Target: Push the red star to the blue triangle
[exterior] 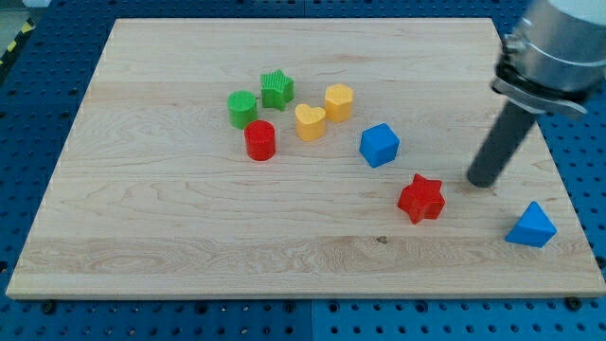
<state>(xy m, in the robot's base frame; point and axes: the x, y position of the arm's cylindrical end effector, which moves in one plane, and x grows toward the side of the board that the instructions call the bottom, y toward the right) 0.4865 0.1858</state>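
The red star (420, 198) lies on the wooden board (189, 237) at the lower right. The blue triangle (531, 226) sits near the board's bottom right corner, to the right of and slightly below the star. My tip (482, 182) rests on the board just to the upper right of the red star, a small gap apart from it, and above and left of the blue triangle.
A blue cube-like block (379, 145) lies up and left of the star. Further left is a cluster: a red cylinder (259, 140), a yellow heart (310, 121), a yellow block (338, 101), a green star (276, 89) and a green block (242, 109).
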